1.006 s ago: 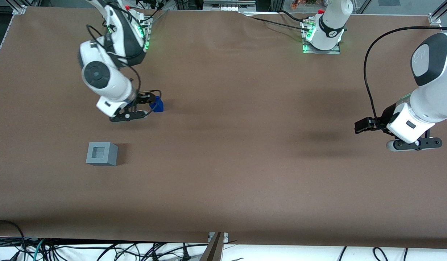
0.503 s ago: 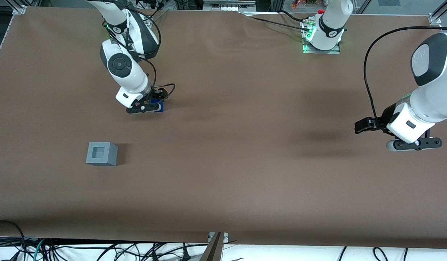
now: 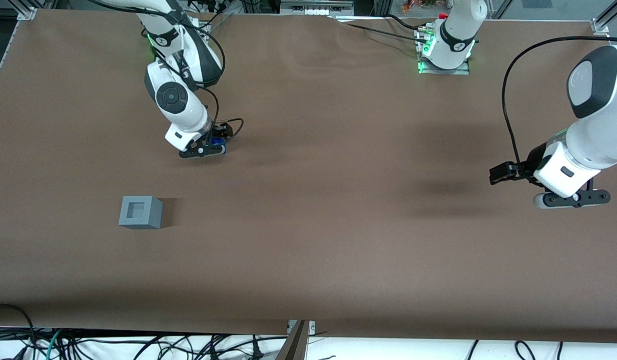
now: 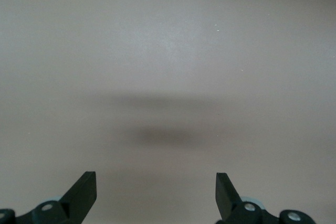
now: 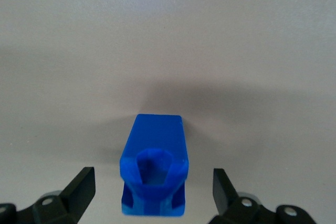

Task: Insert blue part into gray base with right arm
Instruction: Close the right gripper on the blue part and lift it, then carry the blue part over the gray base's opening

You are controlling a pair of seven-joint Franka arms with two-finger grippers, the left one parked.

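The blue part (image 5: 154,169) stands on the brown table, midway between my right gripper's (image 5: 153,188) open fingers, with a gap to each finger (image 5: 81,187). In the front view the gripper (image 3: 208,148) is low over the blue part (image 3: 218,147), which is mostly covered by the black fingers. The gray base (image 3: 140,212), a light-gray cube with a square hole in its top, sits on the table nearer the front camera than the gripper, well apart from it.
The brown table surface (image 3: 313,225) stretches wide around both objects. The working arm's own base (image 3: 193,40) stands at the table's edge farthest from the front camera.
The right arm swung toward the blue part and dropped over it. The gripper, beside the part a second ago, now straddles it. The gray base has not moved.
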